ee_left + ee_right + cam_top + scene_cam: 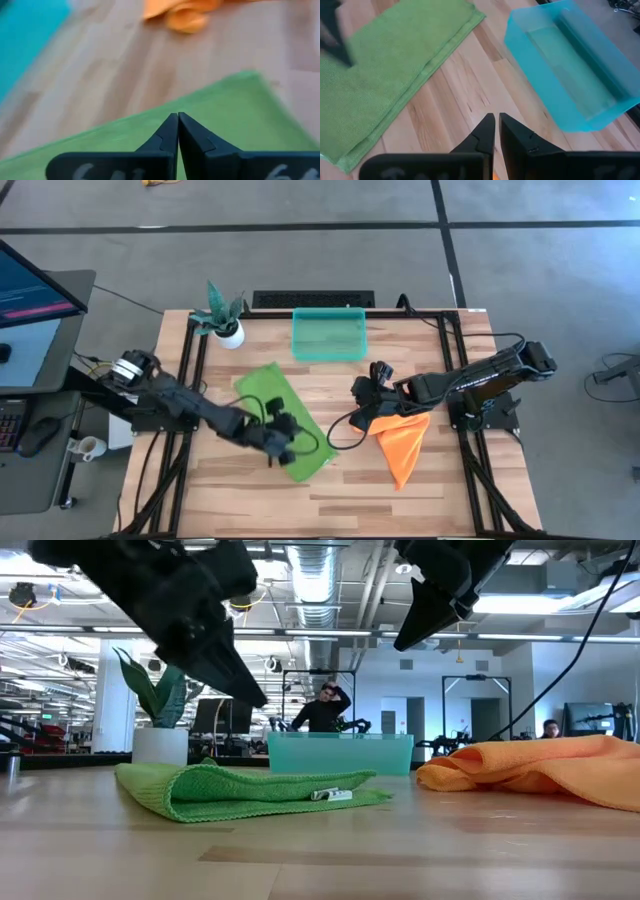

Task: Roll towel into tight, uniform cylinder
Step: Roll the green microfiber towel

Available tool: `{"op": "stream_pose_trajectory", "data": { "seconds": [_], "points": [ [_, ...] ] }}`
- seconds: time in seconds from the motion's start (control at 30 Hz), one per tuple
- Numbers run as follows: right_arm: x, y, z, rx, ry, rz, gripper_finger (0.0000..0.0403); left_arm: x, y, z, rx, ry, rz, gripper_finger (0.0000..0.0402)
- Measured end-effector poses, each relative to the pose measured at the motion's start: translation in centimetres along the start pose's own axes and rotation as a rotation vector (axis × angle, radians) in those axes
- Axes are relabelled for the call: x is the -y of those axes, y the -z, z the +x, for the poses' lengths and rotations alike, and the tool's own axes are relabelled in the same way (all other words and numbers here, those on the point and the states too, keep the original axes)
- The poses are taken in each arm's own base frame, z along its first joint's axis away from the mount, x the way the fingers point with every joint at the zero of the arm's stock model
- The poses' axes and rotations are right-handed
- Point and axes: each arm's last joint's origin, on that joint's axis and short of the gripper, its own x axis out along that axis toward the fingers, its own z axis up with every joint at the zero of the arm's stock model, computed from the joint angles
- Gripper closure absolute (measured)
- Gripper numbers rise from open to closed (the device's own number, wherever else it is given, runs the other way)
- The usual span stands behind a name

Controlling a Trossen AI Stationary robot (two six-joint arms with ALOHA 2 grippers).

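A green towel (268,392), folded flat, lies slantwise on the wooden table; it also shows in the low view (240,790), the left wrist view (235,115) and the right wrist view (385,75). My left gripper (290,440) hangs shut above the towel's near end, clear of it in the low view (254,698); its wrist view (177,120) shows the fingertips together. My right gripper (358,388) is nearly shut and empty above bare wood between the towel and a crumpled orange cloth (402,442), high up in the low view (402,643) and its wrist view (495,120).
A clear teal bin (329,333) stands at the table's far middle. A small potted plant (222,320) stands at the far left. The orange cloth (540,768) lies on the right half. A person shows in the room beyond the table (325,710).
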Motion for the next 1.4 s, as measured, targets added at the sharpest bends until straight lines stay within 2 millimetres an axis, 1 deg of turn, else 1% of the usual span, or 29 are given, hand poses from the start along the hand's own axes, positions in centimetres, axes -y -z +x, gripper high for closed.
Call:
{"op": "stream_pose_trajectory", "data": {
  "seconds": [0.1,0.2,0.33,0.4,0.53,0.67,0.77,0.83,0.97,1.07,1.13,1.2,1.27,1.33,1.4],
  "points": [
    [0.0,0.0,0.0,0.002,-0.001,0.002,0.0354,2.2,1.1,0.3,0.029,0.059,-0.011,0.0397],
    [-0.1,0.0,0.0,0.003,-0.002,0.001,0.0354,3.8,2.6,0.8,0.011,0.092,-0.01,0.0397],
    [-0.1,-0.1,0.0,0.011,-0.007,0.006,0.0354,5.1,4.7,1.5,-0.088,0.163,-0.009,0.0398],
    [-0.1,-0.1,0.0,0.015,-0.009,0.009,0.0354,5.5,5.4,1.6,-0.138,0.217,-0.003,0.0398],
    [-0.2,-0.3,0.0,0.026,-0.013,0.017,0.0354,6.3,5.8,0.9,-0.185,0.313,0.037,0.0398],
    [-0.2,-0.3,0.0,0.026,-0.013,0.017,0.0354,7.0,6.2,0.1,-0.213,0.386,0.166,0.0398],
    [-0.2,-0.3,0.0,0.028,-0.014,0.018,0.0354,7.4,6.0,-0.5,-0.294,0.395,0.231,0.0398],
    [-0.2,-0.3,0.0,0.029,-0.014,0.019,0.0354,7.6,5.7,-1.0,-0.359,0.362,0.256,0.0398],
    [-0.2,-0.3,0.0,0.032,-0.015,0.021,0.0354,8.0,4.1,-2.2,-0.485,0.277,0.349,0.0398],
    [-0.2,-0.3,0.0,0.032,-0.016,0.022,0.0354,8.6,1.8,-3.6,-0.483,0.212,0.403,0.0398],
    [-0.2,-0.3,0.0,0.032,-0.015,0.021,0.0354,8.5,0.9,-4.7,-0.494,0.123,0.46,0.0398],
    [-0.2,-0.3,0.0,0.032,-0.015,0.021,0.0354,8.4,0.2,-5.4,-0.472,0.035,0.499,0.0398],
    [-0.2,-0.3,0.0,0.032,-0.015,0.021,0.0354,8.2,-0.3,-5.7,-0.409,-0.069,0.515,0.0398],
    [-0.2,-0.3,0.0,0.032,-0.015,0.021,0.0354,7.4,-0.3,-5.6,-0.353,-0.199,0.513,0.0398],
    [-0.2,-0.3,0.0,0.032,-0.015,0.021,0.0354,6.6,-0.5,-4.9,-0.287,-0.308,0.447,0.0398]
  ]
}}
